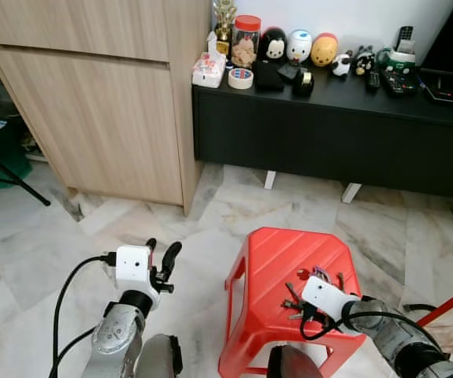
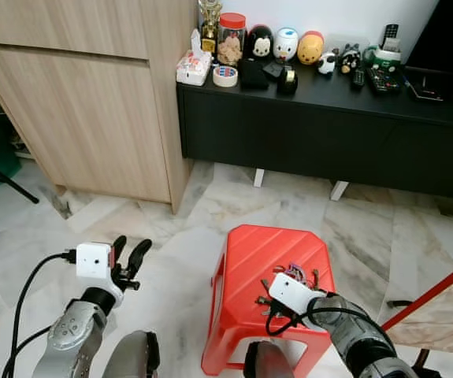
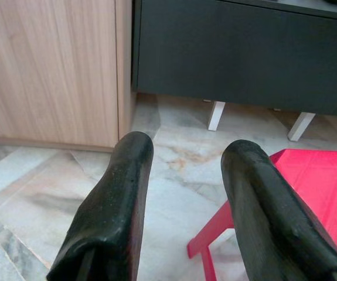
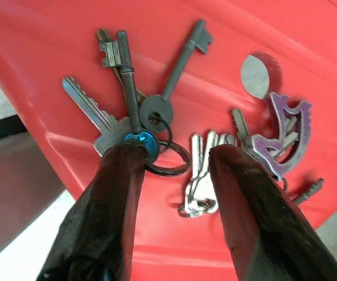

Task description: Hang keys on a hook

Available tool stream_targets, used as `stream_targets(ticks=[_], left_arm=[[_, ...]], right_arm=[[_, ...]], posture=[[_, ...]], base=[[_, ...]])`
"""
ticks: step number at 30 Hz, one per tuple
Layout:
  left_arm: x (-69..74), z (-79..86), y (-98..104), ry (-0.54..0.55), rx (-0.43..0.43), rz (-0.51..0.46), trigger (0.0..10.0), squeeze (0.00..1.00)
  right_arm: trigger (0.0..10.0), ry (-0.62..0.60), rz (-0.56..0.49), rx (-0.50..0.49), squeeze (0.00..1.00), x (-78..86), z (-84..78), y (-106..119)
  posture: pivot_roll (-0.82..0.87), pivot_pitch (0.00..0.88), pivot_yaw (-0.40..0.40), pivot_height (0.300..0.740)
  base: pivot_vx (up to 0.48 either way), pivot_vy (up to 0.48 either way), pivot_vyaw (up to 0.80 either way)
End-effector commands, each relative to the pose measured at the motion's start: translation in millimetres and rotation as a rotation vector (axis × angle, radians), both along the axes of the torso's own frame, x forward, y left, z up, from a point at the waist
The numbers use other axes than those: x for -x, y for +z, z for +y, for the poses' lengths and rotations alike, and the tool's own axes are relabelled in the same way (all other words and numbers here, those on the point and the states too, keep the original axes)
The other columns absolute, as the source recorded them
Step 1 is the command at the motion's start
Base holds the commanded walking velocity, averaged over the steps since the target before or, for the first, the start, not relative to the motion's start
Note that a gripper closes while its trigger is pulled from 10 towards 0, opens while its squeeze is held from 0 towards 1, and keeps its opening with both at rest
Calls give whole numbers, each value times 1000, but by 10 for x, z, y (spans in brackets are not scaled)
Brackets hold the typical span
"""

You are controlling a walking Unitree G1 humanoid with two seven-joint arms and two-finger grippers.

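Right gripper [image 4: 171, 175] hovers wide over the glossy red plastic stool [image 1: 277, 264], fingers straddling a bunch of dull metal keys [image 4: 156, 126]. Left gripper [image 3: 183, 193] spread beside it.

Red plastic stool [image 1: 277, 264] on marble floor [image 1: 171, 236]. On stool top: bunch of keys [image 4: 150, 126] on ring, smaller silver key set [image 4: 200, 175] beside it, purple keychain [image 4: 282, 132] near round hole.

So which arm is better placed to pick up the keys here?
Right. The right gripper is open directly over the keys on the red stool. The left gripper hangs over the floor, beside the stool.
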State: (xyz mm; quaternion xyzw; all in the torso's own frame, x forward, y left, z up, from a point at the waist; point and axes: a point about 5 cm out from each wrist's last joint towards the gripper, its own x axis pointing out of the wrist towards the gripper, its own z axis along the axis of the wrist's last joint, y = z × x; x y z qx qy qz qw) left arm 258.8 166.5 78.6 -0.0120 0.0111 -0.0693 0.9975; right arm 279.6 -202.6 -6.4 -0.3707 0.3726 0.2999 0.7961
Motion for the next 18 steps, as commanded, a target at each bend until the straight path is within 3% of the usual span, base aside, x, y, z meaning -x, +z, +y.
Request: stream_targets(ticks=[1, 9, 18], left_arm=[[24, -9, -3, -6, -12, 4, 10000, 0], [32, -9, -4, -12, -21, 7, 10000, 0], [24, -20, -10, -19, -31, 8, 10000, 0]], right_arm=[[10000, 1, 1, 16, 0, -4, -19, 0], [10000, 11, -5, 13, 0, -17, -14, 2], [10000, 49, -87, -38, 0, -209, 19, 229]], posture=[[90, 109, -90, 614], [90, 110, -89, 614], [87, 111, -87, 614]], base=[[0, 0, 0], [0, 0, 0], [0, 0, 0]])
